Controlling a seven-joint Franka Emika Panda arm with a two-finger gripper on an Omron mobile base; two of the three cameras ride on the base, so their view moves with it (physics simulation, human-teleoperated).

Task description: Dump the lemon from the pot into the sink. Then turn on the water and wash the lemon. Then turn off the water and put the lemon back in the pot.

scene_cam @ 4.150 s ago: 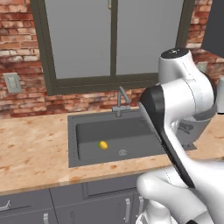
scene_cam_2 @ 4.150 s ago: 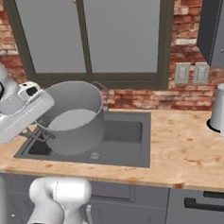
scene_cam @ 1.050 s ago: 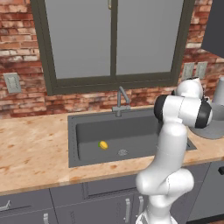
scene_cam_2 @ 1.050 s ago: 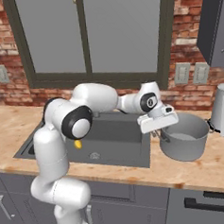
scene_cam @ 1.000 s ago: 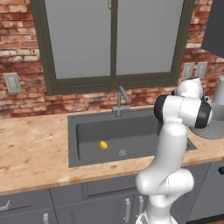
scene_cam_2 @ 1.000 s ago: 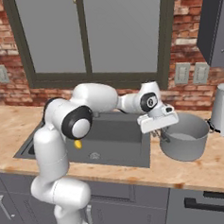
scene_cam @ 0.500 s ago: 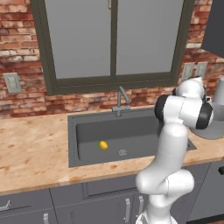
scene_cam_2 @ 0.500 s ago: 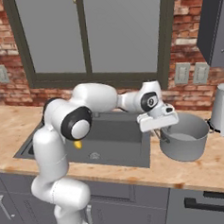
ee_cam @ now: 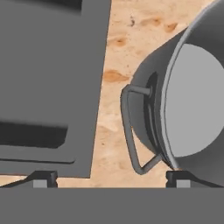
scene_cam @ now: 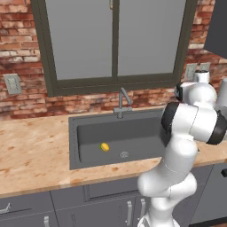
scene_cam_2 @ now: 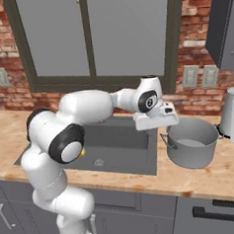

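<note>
While the grey metal pot (scene_cam_2: 191, 142) stands upright on the wooden counter (scene_cam_2: 217, 174) just right of the sink (scene_cam_2: 123, 148), the gripper (ee_cam: 109, 178) hangs above the pot's left side handle (ee_cam: 133, 131) with its fingers spread wide apart and nothing between them — the handle loop lies in the gap below them in the hand view, untouched by either tip. The pot's interior shows bare grey. The lemon (scene_cam: 104, 146) lies on the floor of the dark sink basin, left of the round silver drain (scene_cam: 124, 154) and apart from it. The gooseneck tap (scene_cam: 122, 100) stands at the far rim of the sink, centred under the window (scene_cam: 115, 40); no stream falls from its spout. A pale vessel (scene_cam_2: 233, 115) sits on the counter just to the right of the pot — near the brick wall (scene_cam_2: 195, 39).
</note>
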